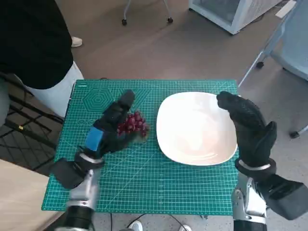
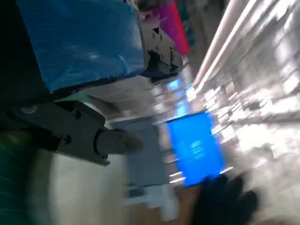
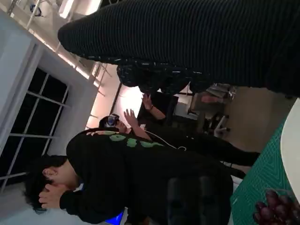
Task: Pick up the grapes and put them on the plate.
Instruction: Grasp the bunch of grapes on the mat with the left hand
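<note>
A bunch of red grapes (image 1: 134,123) lies on the green mat (image 1: 144,178), just left of the white plate (image 1: 197,129). My left hand (image 1: 109,129) hovers well above the bunch's left side. Its fingers stretch out past the grapes and a blurred thumb shows on their near side, so nothing is plainly gripped. My gloved right hand (image 1: 246,126) hovers over the plate's right rim with bent fingers and holds nothing. The left wrist view is smeared by motion and shows no grapes. In the right wrist view the grapes (image 3: 277,209) show beside the plate's edge (image 3: 293,140).
A person in a black top and pale trousers (image 1: 45,62) stands at the mat's far left corner. A wooden surface (image 1: 17,202) adjoins the near left. Chair legs (image 1: 260,60) and a white cabinet (image 1: 231,12) stand on the floor beyond. Several people (image 3: 140,168) show in the right wrist view.
</note>
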Robot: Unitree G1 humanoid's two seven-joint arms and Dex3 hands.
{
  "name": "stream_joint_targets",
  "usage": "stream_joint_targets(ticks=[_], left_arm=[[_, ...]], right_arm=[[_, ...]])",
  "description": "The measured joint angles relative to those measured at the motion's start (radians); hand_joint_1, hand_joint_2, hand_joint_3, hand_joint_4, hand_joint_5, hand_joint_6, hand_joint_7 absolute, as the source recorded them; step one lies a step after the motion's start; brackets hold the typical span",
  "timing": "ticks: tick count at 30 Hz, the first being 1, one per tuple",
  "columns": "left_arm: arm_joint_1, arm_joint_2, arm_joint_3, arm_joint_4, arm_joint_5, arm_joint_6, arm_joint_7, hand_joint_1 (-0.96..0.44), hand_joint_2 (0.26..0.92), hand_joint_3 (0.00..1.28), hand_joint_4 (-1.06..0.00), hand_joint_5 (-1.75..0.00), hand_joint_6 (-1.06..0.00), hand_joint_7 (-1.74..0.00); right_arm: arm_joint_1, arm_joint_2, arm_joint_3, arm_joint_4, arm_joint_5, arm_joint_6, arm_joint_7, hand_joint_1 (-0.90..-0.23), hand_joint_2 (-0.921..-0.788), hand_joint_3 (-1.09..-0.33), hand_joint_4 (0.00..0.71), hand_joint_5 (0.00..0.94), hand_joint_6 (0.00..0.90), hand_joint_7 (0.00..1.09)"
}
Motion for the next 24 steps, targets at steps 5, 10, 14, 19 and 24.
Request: stream_joint_targets(ticks=[5, 10, 14, 19, 24], left_arm=[[0.011, 0.057, -0.004, -0.102, 0.214, 0.113, 0.069, -0.63, 0.780, 0.00, 0.00, 0.00, -0.05, -0.02], [0.030, 0.091, -0.030, -0.231, 0.436, 0.296, 0.094, -0.56, 0.729, 0.00, 0.00, 0.00, -0.09, -0.03], [0.050, 0.104, -0.077, -0.341, 0.600, 0.464, 0.094, -0.53, 0.715, 0.00, 0.00, 0.00, -0.11, -0.03], [0.065, 0.105, -0.151, -0.452, 0.741, 0.662, 0.077, -0.52, 0.710, 0.00, 0.00, 0.00, -0.12, -0.02], [0.063, 0.105, -0.203, -0.490, 0.781, 0.755, 0.073, -0.51, 0.708, 0.00, 0.00, 0.00, -0.12, -0.02]], right_arm=[[0.000, 0.000, 0.000, -0.002, 0.000, -0.002, 0.000, -0.415, -0.921, -0.543, 0.368, 0.000, 0.165, 0.39], [0.000, 0.000, 0.000, -0.004, 0.000, -0.002, 0.000, -0.416, -0.921, -0.543, 0.367, 0.000, 0.163, 0.39], [0.000, 0.000, 0.001, -0.004, 0.000, -0.001, 0.000, -0.415, -0.921, -0.543, 0.367, 0.000, 0.163, 0.39], [0.000, 0.000, 0.000, -0.004, 0.000, 0.004, 0.000, -0.415, -0.921, -0.541, 0.368, 0.001, 0.163, 0.40], [0.002, 0.000, 0.000, -0.004, -0.001, 0.004, 0.000, -0.420, -0.921, -0.539, 0.369, 0.001, 0.162, 0.40]])
